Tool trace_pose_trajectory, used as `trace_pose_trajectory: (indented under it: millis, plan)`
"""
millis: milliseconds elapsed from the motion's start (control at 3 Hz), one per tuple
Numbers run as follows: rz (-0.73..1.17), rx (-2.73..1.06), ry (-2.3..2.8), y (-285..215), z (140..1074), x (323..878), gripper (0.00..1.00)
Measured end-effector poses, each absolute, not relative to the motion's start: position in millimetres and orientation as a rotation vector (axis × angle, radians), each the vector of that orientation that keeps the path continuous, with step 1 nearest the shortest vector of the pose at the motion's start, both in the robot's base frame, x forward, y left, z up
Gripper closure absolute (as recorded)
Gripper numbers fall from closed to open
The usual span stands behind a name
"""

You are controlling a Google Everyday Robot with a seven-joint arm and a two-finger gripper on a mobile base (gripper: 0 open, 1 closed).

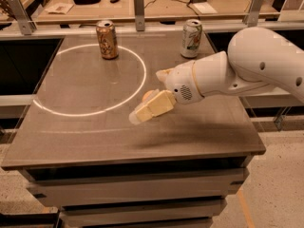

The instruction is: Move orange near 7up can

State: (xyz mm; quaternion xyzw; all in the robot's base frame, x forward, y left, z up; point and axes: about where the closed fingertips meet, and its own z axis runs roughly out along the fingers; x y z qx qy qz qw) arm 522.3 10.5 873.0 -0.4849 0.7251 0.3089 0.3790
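The orange [148,95] lies on the brown table [85,137], just right of the painted white circle; only a small part of it shows behind the near finger. My gripper [147,97] reaches in from the right and is open, with one cream finger [153,107] in front of the orange and the other [164,74] behind it. The 7up can [191,38], white and green, stands upright at the far edge of the table, well beyond the gripper.
A golden-brown can [107,40] stands upright at the back of the white circle [71,109]. My white arm [256,65] spans the table's right side. A rail with metal posts [138,4] and a cluttered bench lie behind the table.
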Motion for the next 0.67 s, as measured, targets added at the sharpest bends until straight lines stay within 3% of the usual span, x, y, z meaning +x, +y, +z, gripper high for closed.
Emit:
trace_pose_trajectory:
  millis: [667]
  plan:
    - [0.797,-1.313,1.837,32.1,878.2,513.6,0.00]
